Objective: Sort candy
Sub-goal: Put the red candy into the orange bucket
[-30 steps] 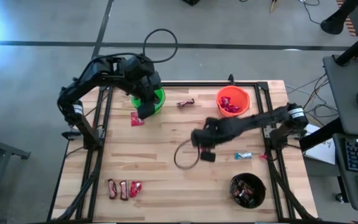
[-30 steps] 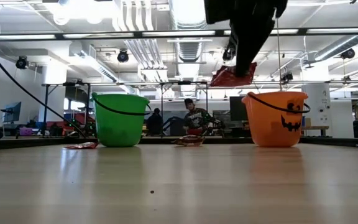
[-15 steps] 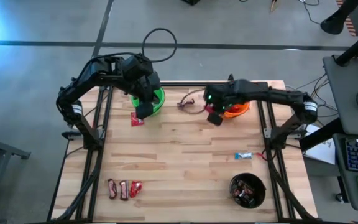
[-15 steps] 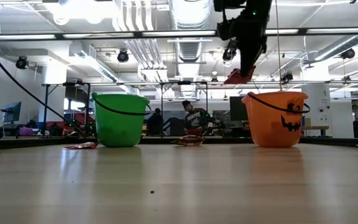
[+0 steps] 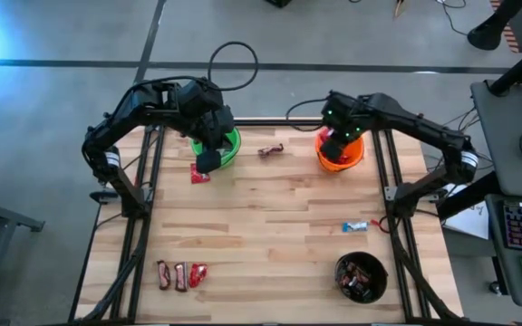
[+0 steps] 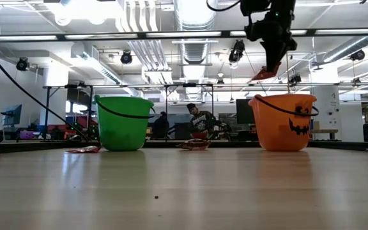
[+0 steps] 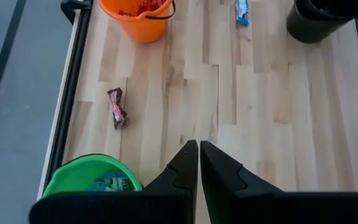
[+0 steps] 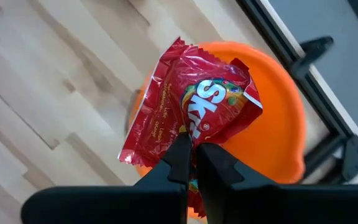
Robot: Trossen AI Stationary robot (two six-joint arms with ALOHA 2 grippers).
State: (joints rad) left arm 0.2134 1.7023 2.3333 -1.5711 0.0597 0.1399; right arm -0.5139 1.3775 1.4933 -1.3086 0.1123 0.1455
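A red candy packet [image 8: 191, 115] is pinched by the right gripper [image 8: 191, 163] directly above the orange bucket [image 5: 341, 149], at about one o'clock on the table [image 5: 270, 226]. The left gripper [image 7: 198, 163] is pressed together and empty over the green bucket [image 5: 225, 148] at eleven o'clock. More candy [image 5: 179, 274] is seen at seven o'clock.

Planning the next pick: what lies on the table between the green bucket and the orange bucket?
One dark wrapped candy lies on bare wood between the green bucket and the orange bucket, seen in the high view.
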